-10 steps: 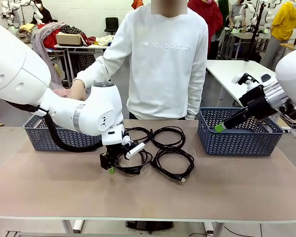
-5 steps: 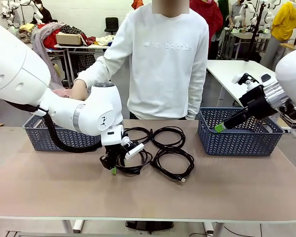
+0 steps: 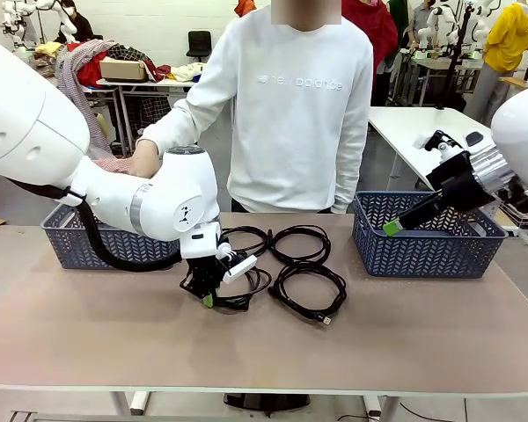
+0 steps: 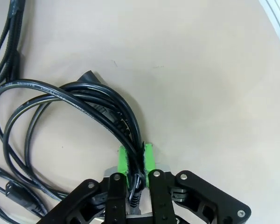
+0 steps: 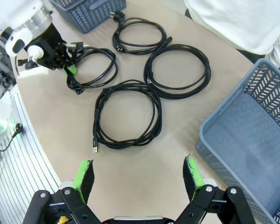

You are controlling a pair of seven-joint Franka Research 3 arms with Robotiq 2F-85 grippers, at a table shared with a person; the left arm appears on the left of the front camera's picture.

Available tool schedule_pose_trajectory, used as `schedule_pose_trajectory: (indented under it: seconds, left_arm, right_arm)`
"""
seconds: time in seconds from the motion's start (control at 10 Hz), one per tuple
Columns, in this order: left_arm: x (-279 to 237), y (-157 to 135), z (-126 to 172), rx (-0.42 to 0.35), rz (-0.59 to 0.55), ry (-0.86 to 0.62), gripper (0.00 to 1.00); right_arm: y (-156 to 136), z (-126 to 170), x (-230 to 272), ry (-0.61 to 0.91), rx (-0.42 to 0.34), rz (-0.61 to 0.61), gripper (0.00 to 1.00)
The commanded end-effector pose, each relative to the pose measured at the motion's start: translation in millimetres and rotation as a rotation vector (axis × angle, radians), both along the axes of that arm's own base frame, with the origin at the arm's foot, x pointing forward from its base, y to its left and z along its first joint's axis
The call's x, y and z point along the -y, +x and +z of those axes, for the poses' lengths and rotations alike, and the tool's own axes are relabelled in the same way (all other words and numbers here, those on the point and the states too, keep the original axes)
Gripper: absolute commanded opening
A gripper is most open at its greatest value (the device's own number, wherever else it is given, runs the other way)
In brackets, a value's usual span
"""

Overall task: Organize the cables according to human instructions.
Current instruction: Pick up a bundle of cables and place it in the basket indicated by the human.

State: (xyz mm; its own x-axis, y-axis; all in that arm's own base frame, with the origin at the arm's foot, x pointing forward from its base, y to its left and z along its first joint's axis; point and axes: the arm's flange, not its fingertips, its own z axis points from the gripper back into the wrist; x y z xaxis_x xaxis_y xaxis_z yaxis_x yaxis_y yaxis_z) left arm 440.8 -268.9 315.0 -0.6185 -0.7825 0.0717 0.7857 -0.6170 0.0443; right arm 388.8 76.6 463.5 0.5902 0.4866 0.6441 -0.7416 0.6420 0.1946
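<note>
Progress: early, by my read. All four cables were out on the table (image 3: 440,343), right of the left basket (image 3: 62,242). None was visibly sorted. I couldn't see inside the left basket from the front view.

- Person's hand (image 3: 143,158) rested at the left basket's far rim.
- Left gripper (image 4: 136,158) sat just right of the left basket, on its near side, low over the table. Its green pads (image 4: 123,161) were pressed in on a bundle of strands of the gripped coil (image 4: 84,93), with several cord passes pinched between them. The rest of that coil lay slack on the table, plug end pointing away from the gripper. I couldn't tell whether any of it was off the surface.
- The other three coils (image 3: 310,265) lay further right of the left basket, close together and untouched.
- Right basket (image 3: 422,255) stood well right of the left basket. The part of its floor seen from the right wrist held no cable.
- Right gripper (image 5: 139,172) hung furthest right of the left basket, raised above table level. Its fingers (image 5: 85,179) were spread wide, with nothing between them and touching nothing.

Left to do, as I judge it: lift the gripped coil, put it where the person says, then handle the three others.
</note>
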Motion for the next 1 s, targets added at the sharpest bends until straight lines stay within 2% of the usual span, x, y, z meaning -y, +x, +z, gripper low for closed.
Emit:
schedule_pose_trajectory:
  seconds: [0.0, 0.1, 0.4, 0.6, 0.9]
  left_arm:
    - [-5, -12, 12, -0.036, -0.034, -0.007, 0.0]
    - [-8, -17, 20, -0.039, -0.04, -0.006, 0.0]
    - [-11, -23, 63, 0.042, 0.025, -0.015, 0.0]
    - [-10, -13, 85, 0.073, 0.078, -0.002, 0.0]
    - [-19, 13, 122, 0.117, 0.219, 0.0, 0.0]
  right_arm:
    - [4, -1, 0, 0.024, 0.017, 0.023, 1.0]
    - [4, -1, 0, 0.024, 0.017, 0.023, 1.0]
    - [4, -1, 0, 0.024, 0.017, 0.023, 1.0]
    - [4, -1, 0, 0.024, 0.017, 0.023, 1.0]
    - [4, -1, 0, 0.024, 0.017, 0.023, 1.0]
